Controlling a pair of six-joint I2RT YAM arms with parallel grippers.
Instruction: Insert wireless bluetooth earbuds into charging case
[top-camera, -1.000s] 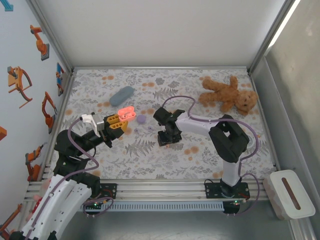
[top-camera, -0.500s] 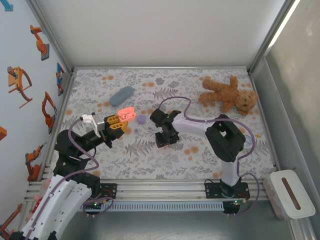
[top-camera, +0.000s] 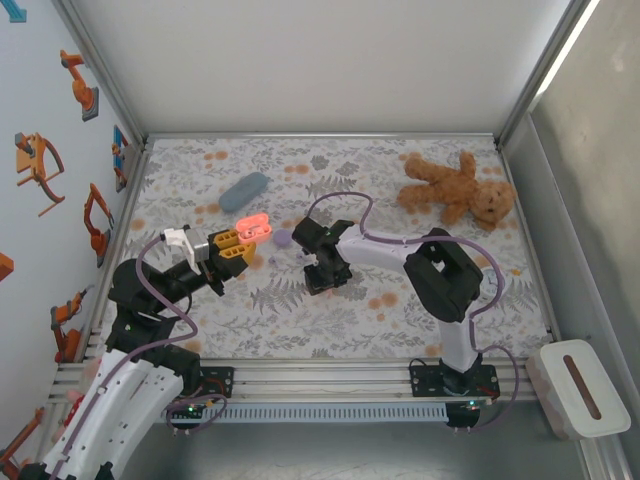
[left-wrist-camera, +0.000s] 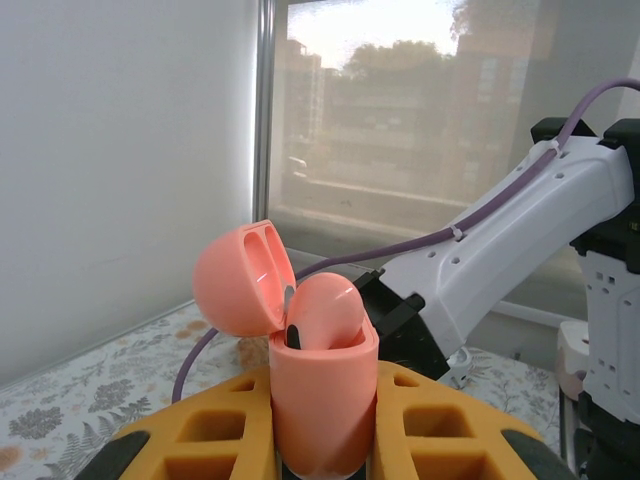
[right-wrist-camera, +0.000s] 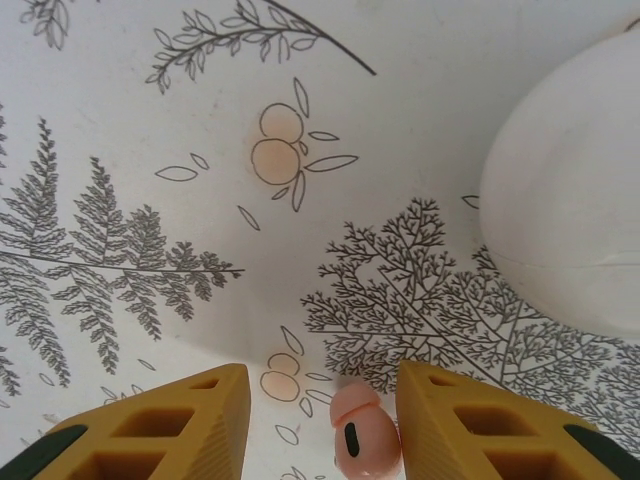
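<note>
Earbud (right-wrist-camera: 365, 438) is seen from the right wrist on the table (right-wrist-camera: 150, 150) inside the parted right end effector (right-wrist-camera: 320, 378), close to one jaw, long axis along the jaws. From above, the open charging case (top-camera: 253, 227) is clamped by the left end effector (top-camera: 243, 242), off to the left; from the left wrist, it is held upright.

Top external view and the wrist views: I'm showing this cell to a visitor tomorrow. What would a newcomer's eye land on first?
Probably the salmon-pink charging case, lid flipped open, gripped in the left tool over the left of the floral cloth. Next, the brown teddy bear lying in the far right corner. In the right wrist view, a tiny pink earbud lies on the cloth between the open fingers of the right tool.
</note>
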